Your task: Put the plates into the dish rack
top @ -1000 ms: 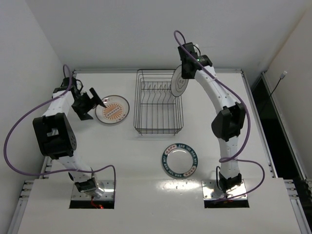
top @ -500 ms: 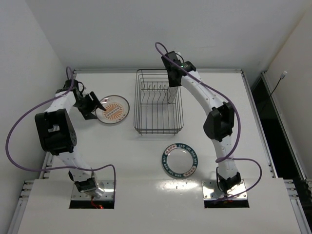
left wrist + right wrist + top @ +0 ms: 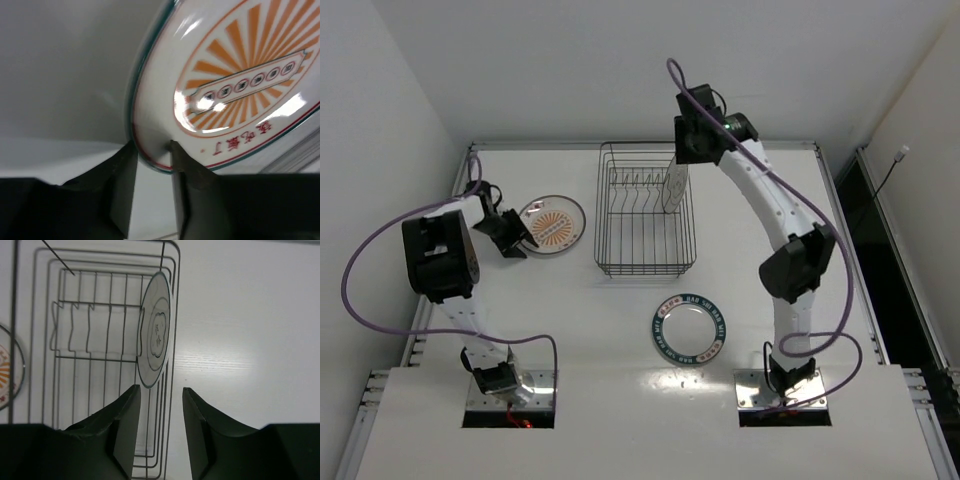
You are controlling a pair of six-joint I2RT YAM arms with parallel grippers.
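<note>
Left gripper is closing on the rim of the orange plate, left of the rack; a shallow pinch could slip on lifting. Right gripper, fingers apart, hovers over the grey plate standing in the rack; a bump could topple it.

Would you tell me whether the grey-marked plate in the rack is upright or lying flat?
Upright: the plate stands on edge at the dish rack's right side.

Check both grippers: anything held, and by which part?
Left gripper straddles the sunburst plate at its rim; it is not yet clamped. Right gripper is open, holding nothing; the grey-marked plate stands free in the dish rack.
</note>
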